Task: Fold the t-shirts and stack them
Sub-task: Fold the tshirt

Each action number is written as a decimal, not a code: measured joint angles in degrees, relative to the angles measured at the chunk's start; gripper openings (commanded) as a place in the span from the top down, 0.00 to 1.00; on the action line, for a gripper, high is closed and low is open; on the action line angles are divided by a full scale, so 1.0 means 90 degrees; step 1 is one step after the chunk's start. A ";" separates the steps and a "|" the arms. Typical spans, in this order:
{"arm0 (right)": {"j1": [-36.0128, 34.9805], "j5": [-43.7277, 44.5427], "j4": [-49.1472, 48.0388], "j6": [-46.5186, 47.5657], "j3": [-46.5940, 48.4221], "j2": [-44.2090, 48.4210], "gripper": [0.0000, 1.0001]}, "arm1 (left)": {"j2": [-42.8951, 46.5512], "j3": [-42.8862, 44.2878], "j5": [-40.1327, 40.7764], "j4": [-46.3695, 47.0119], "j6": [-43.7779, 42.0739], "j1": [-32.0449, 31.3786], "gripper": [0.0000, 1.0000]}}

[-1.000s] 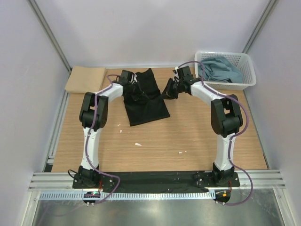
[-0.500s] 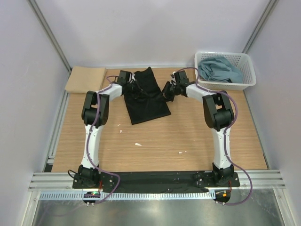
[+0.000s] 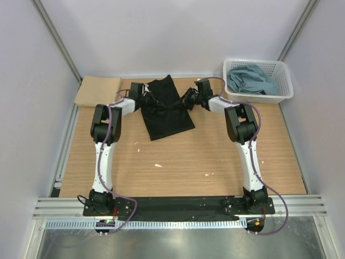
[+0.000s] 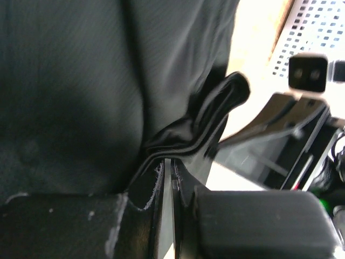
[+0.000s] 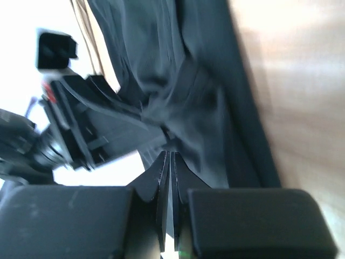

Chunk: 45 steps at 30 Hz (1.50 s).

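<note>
Tabletop [image 3: 178, 162] of wood, enclosed by white panels [image 3: 178, 38], bears black t-shirt [image 3: 167, 116].

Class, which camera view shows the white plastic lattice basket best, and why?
Top external: the whole white plastic lattice basket shows, blue-grey cloth inside. Left wrist catches only a blurred corner; right wrist shows none of it.
</note>
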State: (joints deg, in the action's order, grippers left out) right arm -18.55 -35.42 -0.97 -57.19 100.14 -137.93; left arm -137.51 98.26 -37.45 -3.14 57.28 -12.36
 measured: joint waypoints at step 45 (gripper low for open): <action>0.0726 -0.0058 0.0223 -0.0704 0.1753 -0.1358 0.85 | 0.0639 0.0877 0.0102 -0.1945 -0.1775 0.1134 0.79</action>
State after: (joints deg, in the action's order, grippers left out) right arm -12.01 -35.94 1.04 -63.53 115.92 -150.15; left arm -131.76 106.15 -36.53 -20.64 41.30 -2.15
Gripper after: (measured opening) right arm 0.142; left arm 0.209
